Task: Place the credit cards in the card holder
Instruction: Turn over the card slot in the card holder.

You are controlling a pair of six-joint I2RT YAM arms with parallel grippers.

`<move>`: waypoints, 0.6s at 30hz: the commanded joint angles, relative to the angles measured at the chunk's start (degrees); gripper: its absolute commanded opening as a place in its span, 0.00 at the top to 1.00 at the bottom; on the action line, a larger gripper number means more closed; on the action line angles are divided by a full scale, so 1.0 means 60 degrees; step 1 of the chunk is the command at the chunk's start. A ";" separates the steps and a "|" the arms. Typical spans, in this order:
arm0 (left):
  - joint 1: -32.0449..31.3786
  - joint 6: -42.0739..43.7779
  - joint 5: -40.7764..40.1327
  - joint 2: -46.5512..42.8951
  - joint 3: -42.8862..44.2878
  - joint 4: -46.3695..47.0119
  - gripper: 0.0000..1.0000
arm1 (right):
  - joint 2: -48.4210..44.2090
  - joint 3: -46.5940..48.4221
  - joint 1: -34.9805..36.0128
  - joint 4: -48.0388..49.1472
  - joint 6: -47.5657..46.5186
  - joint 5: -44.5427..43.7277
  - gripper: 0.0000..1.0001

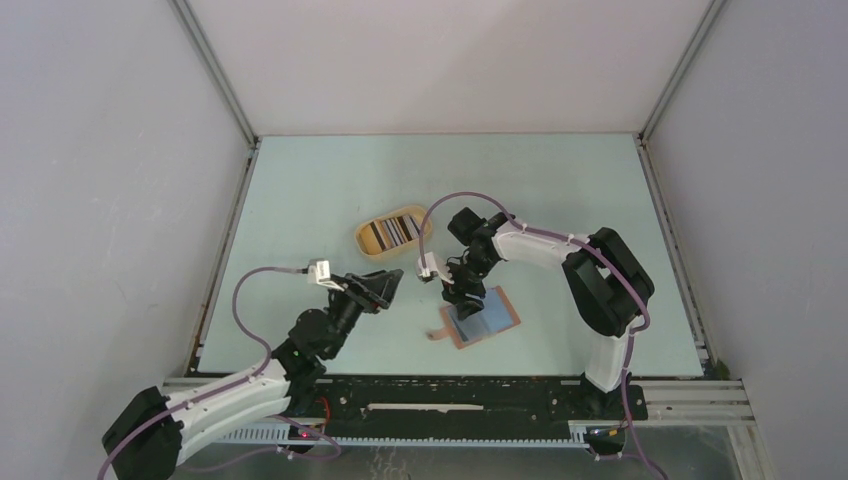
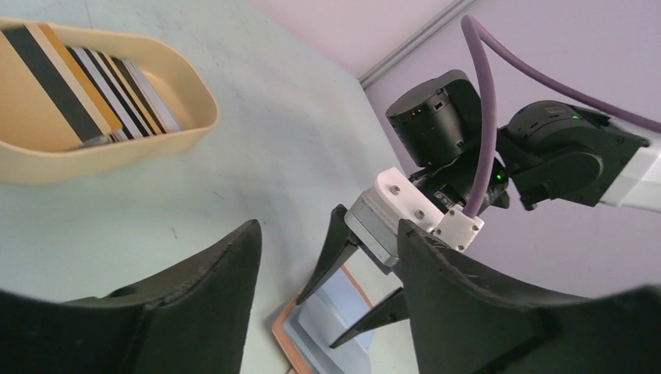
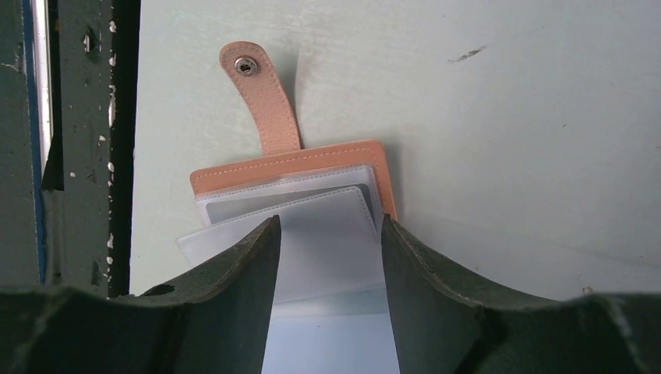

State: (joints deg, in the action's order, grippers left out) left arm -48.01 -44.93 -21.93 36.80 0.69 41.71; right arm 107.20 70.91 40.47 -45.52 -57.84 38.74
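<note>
The card holder (image 3: 312, 160) is lying unfolded on the desk (image 1: 560, 190), apparently so that its clear sleeves (image 3: 312, 204) are being exposed for loading. The right gripper (image 3: 329, 222) is being angled steeply down onto it, jaws parted astride a sleeve, nothing clamped. Beside the card holder, the left gripper (image 2: 329, 226) is being held well above the desk, jaws open and empty. Beyond it, the credit cards (image 1: 392, 232) are being kept in the tan tray (image 1: 365, 240).

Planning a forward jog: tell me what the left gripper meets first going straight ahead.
Probably the right gripper, which stands over the open card holder; depth is unclear, but it should not graze the table first.
</note>
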 commanded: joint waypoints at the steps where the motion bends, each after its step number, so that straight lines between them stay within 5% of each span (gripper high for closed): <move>1: 0.0053 -0.1442 0.0386 -0.0089 -0.0572 -0.0712 0.35 | -0.0387 0.0324 -0.0119 -0.0183 -0.0187 0.0335 0.42; 11: 0.0055 -0.2215 0.1853 0.2398 0.0542 -0.0751 0.89 | -0.0435 0.0332 -0.0247 -0.0301 -0.0181 0.0441 0.45; 18: 0.0037 -0.2512 0.3109 0.4688 0.0991 0.1332 0.98 | -0.0449 0.0324 -0.0296 -0.0352 -0.0218 0.0479 0.46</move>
State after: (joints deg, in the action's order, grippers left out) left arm -47.97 -58.08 -8.99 59.92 1.80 39.42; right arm 107.13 70.91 39.18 -46.44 -58.04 39.99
